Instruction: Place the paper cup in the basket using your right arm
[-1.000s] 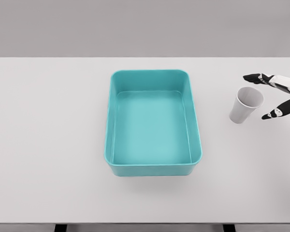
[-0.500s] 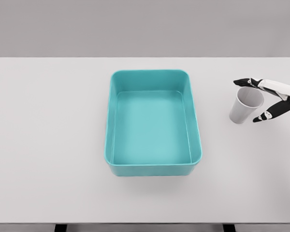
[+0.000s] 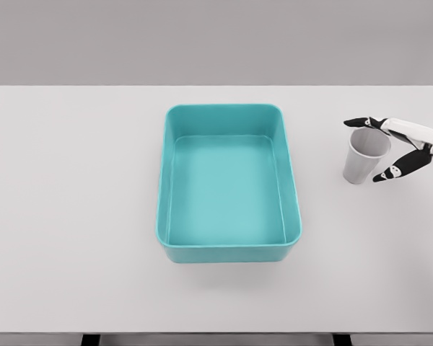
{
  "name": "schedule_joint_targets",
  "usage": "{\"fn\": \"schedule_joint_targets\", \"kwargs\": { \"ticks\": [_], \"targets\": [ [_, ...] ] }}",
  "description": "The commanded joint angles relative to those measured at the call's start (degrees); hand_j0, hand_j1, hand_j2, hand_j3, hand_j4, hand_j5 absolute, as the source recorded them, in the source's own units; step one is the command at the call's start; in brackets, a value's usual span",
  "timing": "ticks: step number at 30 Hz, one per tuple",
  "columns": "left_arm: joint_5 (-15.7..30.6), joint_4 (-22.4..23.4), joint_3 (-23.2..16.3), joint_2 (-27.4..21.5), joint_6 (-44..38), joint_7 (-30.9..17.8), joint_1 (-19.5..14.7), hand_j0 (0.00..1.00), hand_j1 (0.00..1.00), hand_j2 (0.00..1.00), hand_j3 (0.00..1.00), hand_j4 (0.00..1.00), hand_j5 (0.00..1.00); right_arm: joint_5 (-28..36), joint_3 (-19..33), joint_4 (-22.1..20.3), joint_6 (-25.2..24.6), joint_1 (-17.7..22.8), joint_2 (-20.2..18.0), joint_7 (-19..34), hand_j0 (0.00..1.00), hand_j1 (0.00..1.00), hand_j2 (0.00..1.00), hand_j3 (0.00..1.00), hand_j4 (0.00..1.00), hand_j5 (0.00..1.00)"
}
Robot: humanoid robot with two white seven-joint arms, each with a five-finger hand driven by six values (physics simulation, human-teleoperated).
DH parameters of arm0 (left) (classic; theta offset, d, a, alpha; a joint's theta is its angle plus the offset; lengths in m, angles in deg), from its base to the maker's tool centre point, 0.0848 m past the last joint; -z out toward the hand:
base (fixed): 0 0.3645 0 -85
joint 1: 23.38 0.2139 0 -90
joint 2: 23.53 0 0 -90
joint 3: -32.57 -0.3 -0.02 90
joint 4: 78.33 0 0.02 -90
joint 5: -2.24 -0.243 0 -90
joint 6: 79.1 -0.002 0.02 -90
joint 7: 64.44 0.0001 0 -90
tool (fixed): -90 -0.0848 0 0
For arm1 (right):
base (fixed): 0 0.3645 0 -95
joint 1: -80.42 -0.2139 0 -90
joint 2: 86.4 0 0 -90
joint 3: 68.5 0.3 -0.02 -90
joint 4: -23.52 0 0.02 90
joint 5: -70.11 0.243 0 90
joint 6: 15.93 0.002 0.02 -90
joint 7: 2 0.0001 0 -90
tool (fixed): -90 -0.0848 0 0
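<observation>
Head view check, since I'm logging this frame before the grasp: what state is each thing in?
paper cup: upright on the table, mouth open, not lifted
basket: empty, sitting flat
right hand: fingers spread around the cup's rim, grasp not closed
left hand: out of view

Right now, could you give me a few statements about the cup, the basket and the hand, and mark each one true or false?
1. The paper cup stands upright on the table, to the right of the basket. True.
2. The basket already holds the paper cup. False: the teal basket is empty and the cup stands outside it.
3. The right hand comes in from the right edge with its fingers spread around the cup's rim. True.
4. The right hand has lifted the cup clear of the table. False: the cup's base rests on the table.
5. The left hand is reaching into the basket. False: no left hand is in view.
</observation>
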Motion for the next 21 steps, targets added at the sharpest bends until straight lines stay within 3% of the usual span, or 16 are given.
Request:
{"fn": "schedule_joint_targets", "kwargs": {
  "ticks": [1,4,7,21],
  "targets": [
    [0.0,0.01,0.0,0.0,-0.06,-0.01,0.0,1.0,1.0,1.0,1.0,1.0,1.0,-0.3,-0.15,-0.54,0.09,0.0,-0.11,0.38,0.95,0.95,0.95,0.95,0.95,0.95],
    [0.0,0.01,0.0,0.0,-0.06,-0.01,0.0,1.0,1.0,1.0,1.0,1.0,1.0,-0.3,-0.07,-0.54,0.09,0.0,-0.02,0.38,0.74,0.74,0.74,0.74,0.74,0.74],
    [0.0,0.01,0.0,0.0,0.02,-0.01,0.0,1.0,1.0,1.0,1.0,1.0,1.0,-0.3,0.02,-1.42,0.18,0.0,0.07,0.38,0.64,0.64,0.64,0.64,0.64,0.64],
    [0.0,0.01,0.0,0.0,-0.06,-0.01,0.09,1.0,1.0,1.0,1.0,1.0,1.0,-0.39,0.99,-4.32,0.97,-0.44,-0.28,0.38,0.65,0.65,0.65,0.65,0.65,0.65]
  ]
}}
